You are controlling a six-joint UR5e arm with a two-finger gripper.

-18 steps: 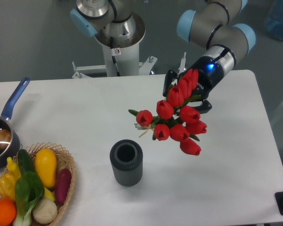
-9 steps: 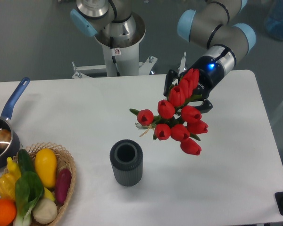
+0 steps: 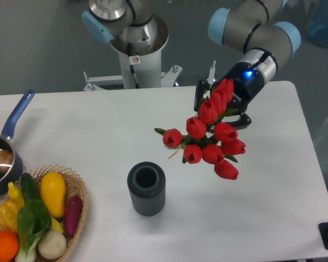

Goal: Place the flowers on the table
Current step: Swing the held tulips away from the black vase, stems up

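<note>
The red buds cover most of the claw (image 3: 221,109), but its dark fingers (image 3: 199,96) seem clamped on the flowers (image 3: 210,134). The stems are mostly hidden too. The bunch hangs in the air over the white desk (image 3: 98,125), right of the middle, buds facing up toward the camera.

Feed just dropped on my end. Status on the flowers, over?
Gripper shut on flowers, bunch held in the air above the table. Dark vase stands lower left of the bunch, apart from it. Not yet set down.
</note>
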